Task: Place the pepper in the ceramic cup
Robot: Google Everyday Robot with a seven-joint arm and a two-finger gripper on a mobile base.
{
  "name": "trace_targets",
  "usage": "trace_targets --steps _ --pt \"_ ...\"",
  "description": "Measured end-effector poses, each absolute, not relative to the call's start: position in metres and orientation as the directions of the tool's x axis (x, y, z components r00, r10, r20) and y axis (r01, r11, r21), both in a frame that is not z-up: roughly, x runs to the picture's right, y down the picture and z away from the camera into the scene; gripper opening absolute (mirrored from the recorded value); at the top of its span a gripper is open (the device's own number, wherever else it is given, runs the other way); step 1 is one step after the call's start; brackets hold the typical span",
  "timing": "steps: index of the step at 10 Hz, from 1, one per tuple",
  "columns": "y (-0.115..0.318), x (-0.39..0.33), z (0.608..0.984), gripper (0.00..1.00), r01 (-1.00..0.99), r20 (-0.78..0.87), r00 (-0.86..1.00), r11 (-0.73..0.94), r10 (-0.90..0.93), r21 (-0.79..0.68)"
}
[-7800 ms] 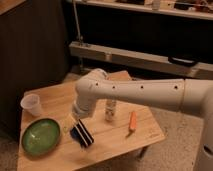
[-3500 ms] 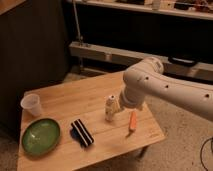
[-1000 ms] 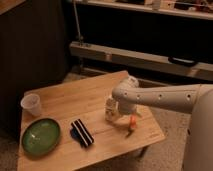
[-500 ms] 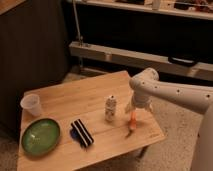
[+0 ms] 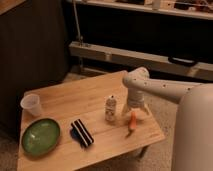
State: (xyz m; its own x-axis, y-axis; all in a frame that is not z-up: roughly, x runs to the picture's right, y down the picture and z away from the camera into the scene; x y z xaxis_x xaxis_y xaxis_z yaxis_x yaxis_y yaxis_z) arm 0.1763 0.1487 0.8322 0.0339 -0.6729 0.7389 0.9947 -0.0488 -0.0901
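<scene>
The whitish translucent tapered cup (image 5: 31,105) stands by the wide green bowl (image 5: 41,136), well apart from the slender orange pepper (image 5: 132,123). The gripper (image 5: 133,114) is at the pepper's top; it is open and not grasping it.

Table (image 5: 75,100) layout: cup (image 5: 31,104) at the far left, bowl (image 5: 41,136) just in front of it. Pack (image 5: 82,132) sits right of the bowl near the front. Bottle (image 5: 110,108) is mid-table, behind and right of the pack. Pepper (image 5: 132,123) lies right of the bottle, with the gripper (image 5: 133,115) right over its back end.
</scene>
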Motion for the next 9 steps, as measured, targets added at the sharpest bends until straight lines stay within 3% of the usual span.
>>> trace_targets --steps 9 --pt "0.171 0.184 0.874 0.80 0.993 0.767 0.078 -0.020 -0.637 -0.118"
